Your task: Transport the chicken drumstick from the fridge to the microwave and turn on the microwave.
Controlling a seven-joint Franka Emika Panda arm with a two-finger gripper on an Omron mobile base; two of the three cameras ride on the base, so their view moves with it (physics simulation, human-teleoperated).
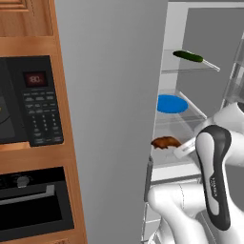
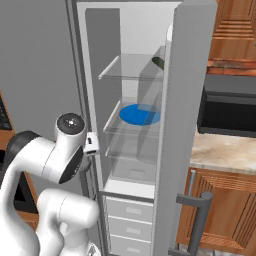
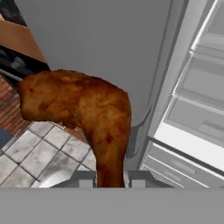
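Brown-orange and lumpy, with a mottled crisp skin, the chicken drumstick (image 3: 83, 113) is clamped by its narrow end in the gripper (image 3: 109, 178), held in the air just outside the open fridge (image 1: 190, 95), level with its lower glass shelf

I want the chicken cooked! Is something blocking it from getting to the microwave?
Yes: the drumstick, held in the gripper, is at the fridge's front edge. That grey side wall stands between it and the microwave, so it must go around the front.
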